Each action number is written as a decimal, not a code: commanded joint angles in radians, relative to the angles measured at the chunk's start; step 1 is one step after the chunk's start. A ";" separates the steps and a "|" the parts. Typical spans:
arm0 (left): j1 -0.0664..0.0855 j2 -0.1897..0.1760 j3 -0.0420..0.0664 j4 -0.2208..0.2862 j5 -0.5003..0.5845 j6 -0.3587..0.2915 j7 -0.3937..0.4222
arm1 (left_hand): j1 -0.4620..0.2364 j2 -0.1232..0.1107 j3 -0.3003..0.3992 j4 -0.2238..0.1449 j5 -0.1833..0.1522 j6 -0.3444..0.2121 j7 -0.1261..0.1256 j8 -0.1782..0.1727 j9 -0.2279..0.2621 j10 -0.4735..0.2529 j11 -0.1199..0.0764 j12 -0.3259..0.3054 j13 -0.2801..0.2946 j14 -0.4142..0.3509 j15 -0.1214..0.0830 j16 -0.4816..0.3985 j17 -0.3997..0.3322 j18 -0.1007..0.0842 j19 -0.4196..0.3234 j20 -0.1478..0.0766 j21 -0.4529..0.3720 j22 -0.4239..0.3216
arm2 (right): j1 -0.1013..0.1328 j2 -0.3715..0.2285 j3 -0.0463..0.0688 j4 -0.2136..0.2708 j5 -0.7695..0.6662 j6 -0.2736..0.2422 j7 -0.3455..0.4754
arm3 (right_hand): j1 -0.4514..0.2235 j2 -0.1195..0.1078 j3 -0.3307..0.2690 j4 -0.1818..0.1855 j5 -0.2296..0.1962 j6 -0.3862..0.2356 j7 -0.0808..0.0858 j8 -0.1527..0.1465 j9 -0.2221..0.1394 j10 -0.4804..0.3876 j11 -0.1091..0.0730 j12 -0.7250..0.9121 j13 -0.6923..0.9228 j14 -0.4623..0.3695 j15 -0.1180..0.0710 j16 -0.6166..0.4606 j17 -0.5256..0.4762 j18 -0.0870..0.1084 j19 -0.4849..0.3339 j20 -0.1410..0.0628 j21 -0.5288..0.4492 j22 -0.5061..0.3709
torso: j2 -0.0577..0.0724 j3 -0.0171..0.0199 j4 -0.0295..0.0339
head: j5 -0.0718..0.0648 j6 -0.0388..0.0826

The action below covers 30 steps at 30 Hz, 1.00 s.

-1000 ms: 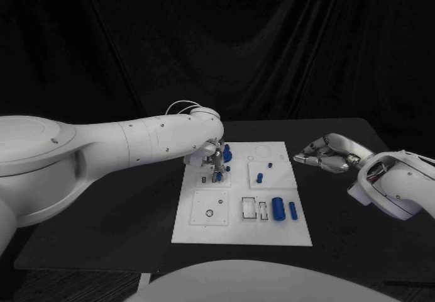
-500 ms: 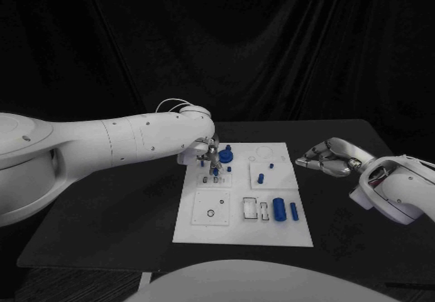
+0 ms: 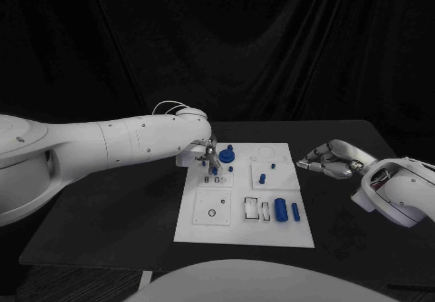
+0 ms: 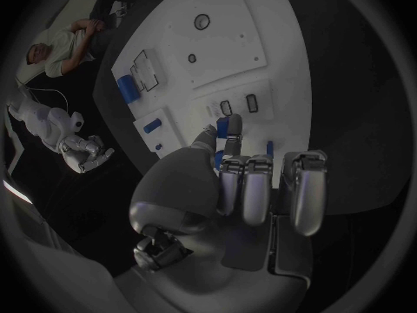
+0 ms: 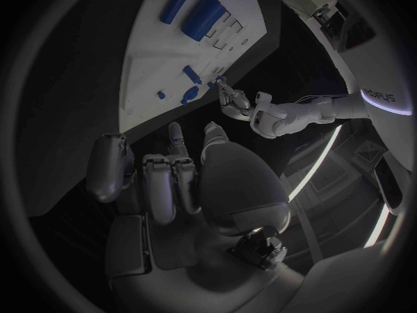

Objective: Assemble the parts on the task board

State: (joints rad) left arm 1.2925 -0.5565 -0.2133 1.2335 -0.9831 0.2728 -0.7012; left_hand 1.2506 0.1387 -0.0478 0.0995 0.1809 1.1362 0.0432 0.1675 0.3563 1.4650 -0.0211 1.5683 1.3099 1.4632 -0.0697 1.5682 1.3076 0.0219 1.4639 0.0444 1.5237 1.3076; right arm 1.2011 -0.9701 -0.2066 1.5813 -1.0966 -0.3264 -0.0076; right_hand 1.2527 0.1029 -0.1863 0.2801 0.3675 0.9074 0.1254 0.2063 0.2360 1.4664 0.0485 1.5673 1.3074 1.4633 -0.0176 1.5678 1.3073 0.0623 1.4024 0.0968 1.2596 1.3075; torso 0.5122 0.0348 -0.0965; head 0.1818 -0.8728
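Blue part (image 4: 222,128) pinched by left hand (image 3: 207,156) above task board (image 3: 243,221).

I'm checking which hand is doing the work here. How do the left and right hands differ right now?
The left hand is over the task board, pinching a small blue part at its fingertips; the right hand is off the board, beside its right edge over the black table, fingers curled on nothing. Both are silver hands on white arms.
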 commanded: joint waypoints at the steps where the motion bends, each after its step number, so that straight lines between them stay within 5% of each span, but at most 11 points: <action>1: -0.004 -0.002 0.001 0.004 0.001 -0.027 -0.010 | -0.012 0.000 0.001 0.002 0.003 0.002 0.005 -0.007 -0.001 0.106 -0.003 0.003 0.261 0.108 -0.006 0.003 0.263 -0.001 0.055 -0.007 -0.001 0.191 | -0.003 0.000 0.001 0.002 -0.001 0.008 -0.017 | 0.010 0.003 -0.007 -0.002 0.003 -0.007 0.002 0.003 -0.001 0.104 0.003 0.003 0.263 0.108 0.005 0.003 0.264 0.014 -0.008 0.001 -0.006 0.161 | 0.001 -0.0008 -0.0002 | 0.002 0.000; 30: -0.020 -0.008 0.000 0.020 0.001 -0.010 -0.017 | -0.018 -0.003 0.003 0.008 0.007 0.004 0.005 -0.009 0.000 0.106 -0.003 0.003 0.261 0.108 -0.006 0.003 0.263 0.000 0.051 -0.007 -0.006 0.186 | -0.005 0.007 0.001 -0.003 -0.001 0.011 -0.016 | 0.013 0.003 -0.008 0.000 0.004 -0.009 0.002 0.002 -0.002 0.104 0.004 0.003 0.263 0.108 0.005 0.003 0.264 0.015 -0.009 0.001 -0.009 0.161 | 0.000 -0.0010 -0.0003 | 0.009 0.000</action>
State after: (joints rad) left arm 1.2741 -0.5666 -0.2136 1.2514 -0.9831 0.2594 -0.7020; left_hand 1.2418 0.1398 -0.0449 0.1023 0.1809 1.1362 0.0432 0.1636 0.3564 1.4647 -0.0208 1.5682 1.3102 1.4632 -0.0696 1.5682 1.3075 0.0218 1.4639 0.0444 1.5237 1.3074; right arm 1.1987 -0.9632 -0.2067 1.5778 -1.0966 -0.3211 -0.0090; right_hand 1.2566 0.1069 -0.1862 0.2800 0.3674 0.9038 0.1290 0.2063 0.2351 1.4664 0.0485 1.5673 1.3074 1.4633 -0.0176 1.5678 1.3073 0.0623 1.4025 0.0968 1.2538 1.3081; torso 0.5122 0.0336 -0.0969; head 0.1904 -0.8728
